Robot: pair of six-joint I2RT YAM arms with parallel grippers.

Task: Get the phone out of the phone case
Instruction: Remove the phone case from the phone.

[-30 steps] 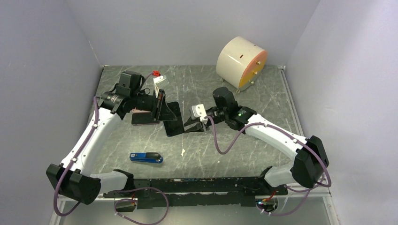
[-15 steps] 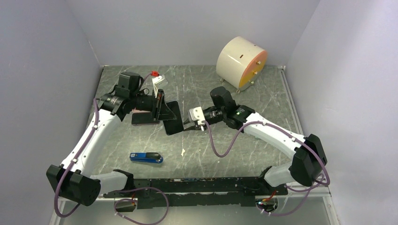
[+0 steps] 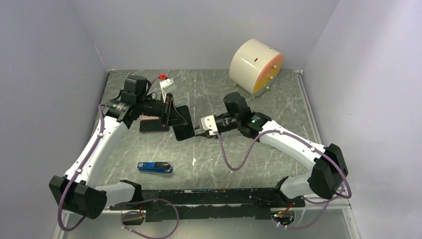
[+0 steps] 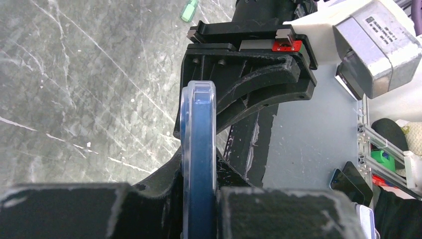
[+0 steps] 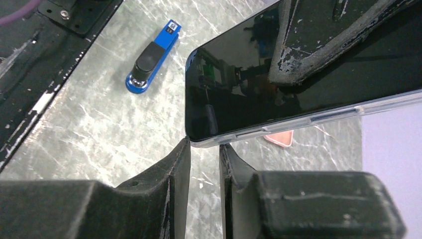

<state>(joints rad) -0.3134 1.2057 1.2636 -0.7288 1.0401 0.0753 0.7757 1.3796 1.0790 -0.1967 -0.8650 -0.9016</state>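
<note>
Right wrist view shows your right gripper (image 5: 204,149) pinching the clear plastic case's (image 5: 318,117) corner while your left gripper (image 4: 199,191) clamps the black glass-fronted phone (image 4: 198,149) mid-air, so next peel gently.

White links, black joints, purple cables.

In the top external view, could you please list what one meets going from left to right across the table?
Blue stapler → left claw → phone in its clear case → right claw → cream drum.
</note>
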